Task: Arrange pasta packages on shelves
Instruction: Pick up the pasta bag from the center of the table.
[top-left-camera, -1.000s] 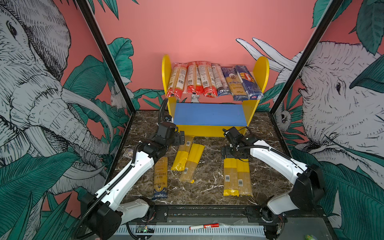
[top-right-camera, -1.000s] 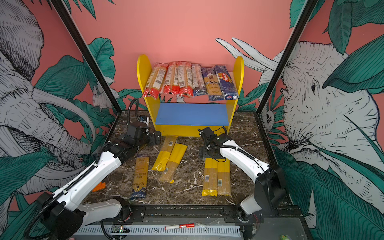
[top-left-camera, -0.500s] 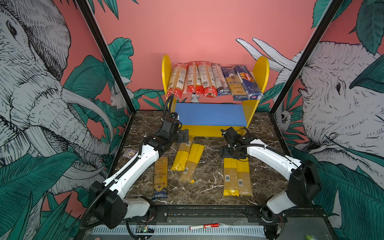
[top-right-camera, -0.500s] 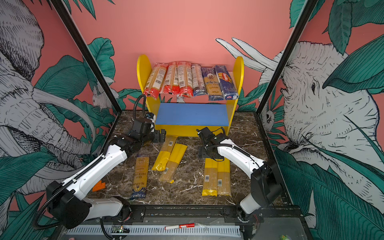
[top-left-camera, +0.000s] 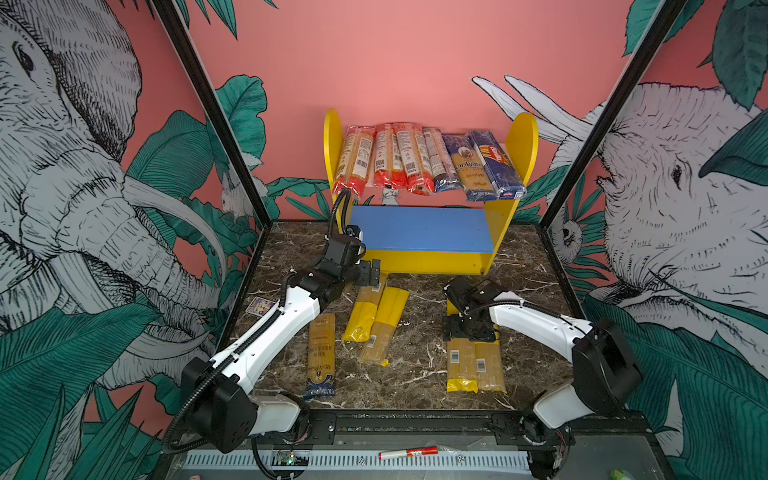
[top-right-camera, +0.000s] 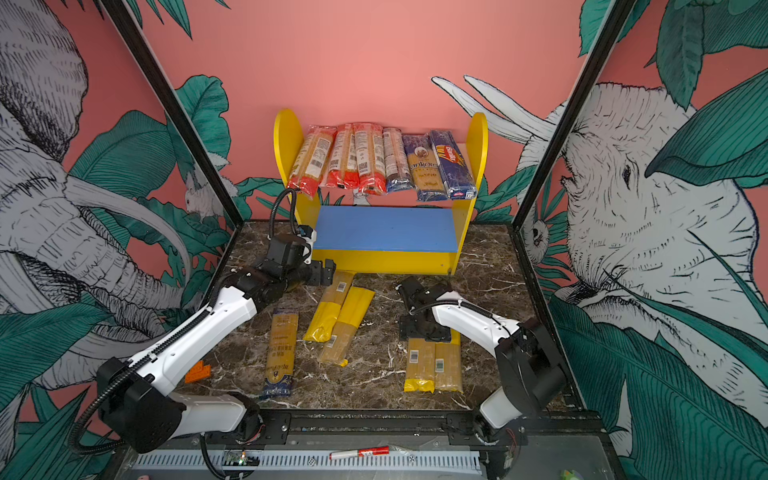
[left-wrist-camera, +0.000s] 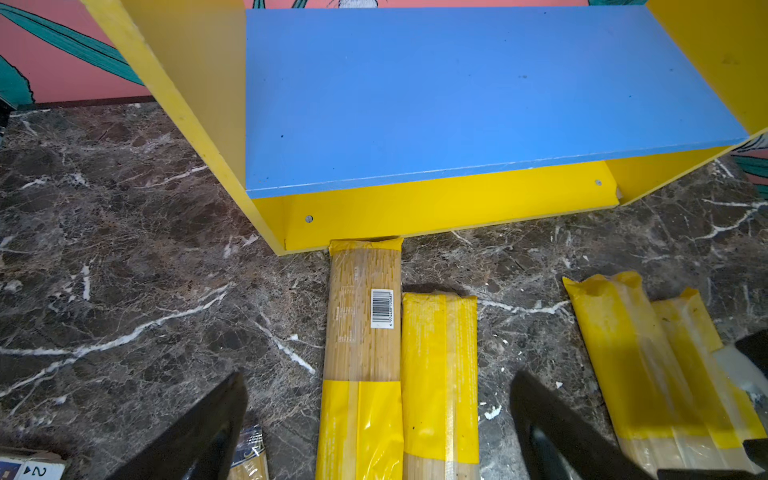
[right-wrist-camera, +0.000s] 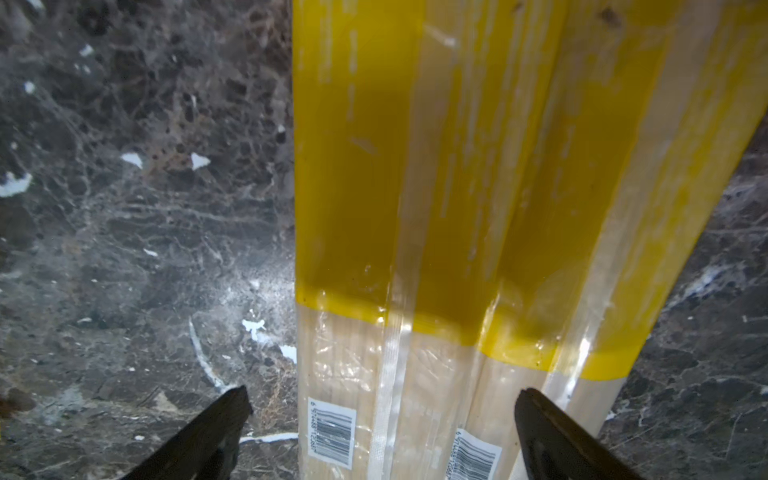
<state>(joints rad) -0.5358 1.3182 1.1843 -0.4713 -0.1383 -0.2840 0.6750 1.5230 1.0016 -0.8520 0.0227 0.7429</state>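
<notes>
The shelves (top-left-camera: 521, 143) stand at the back. Several pasta packages (top-left-camera: 415, 160) lie side by side on the upper board, while the blue lower board (top-left-camera: 419, 228) is bare. My left gripper (top-left-camera: 372, 272) hangs open by the shelves' lower left front corner. In the left wrist view it (left-wrist-camera: 378, 376) spans the far ends of two half-yellow packs (left-wrist-camera: 361, 332). My right gripper (top-left-camera: 469, 332) points down, open, over another half-yellow pair (top-left-camera: 473, 365). In the right wrist view it (right-wrist-camera: 383, 391) straddles that pair (right-wrist-camera: 415, 208), holding nothing. A blue-ended pack (top-left-camera: 321, 353) lies beside the left arm.
A red-and-white marker pen (top-left-camera: 409, 452) lies on the front rail. A small card (top-left-camera: 259, 306) and an orange piece (top-right-camera: 198, 371) sit near the left wall. Black frame posts and patterned walls close in both sides.
My left gripper has barely moved, still at the front of the shelves over the middle packs. The right gripper has shifted slightly toward the front over its pair. Both stayed open.
</notes>
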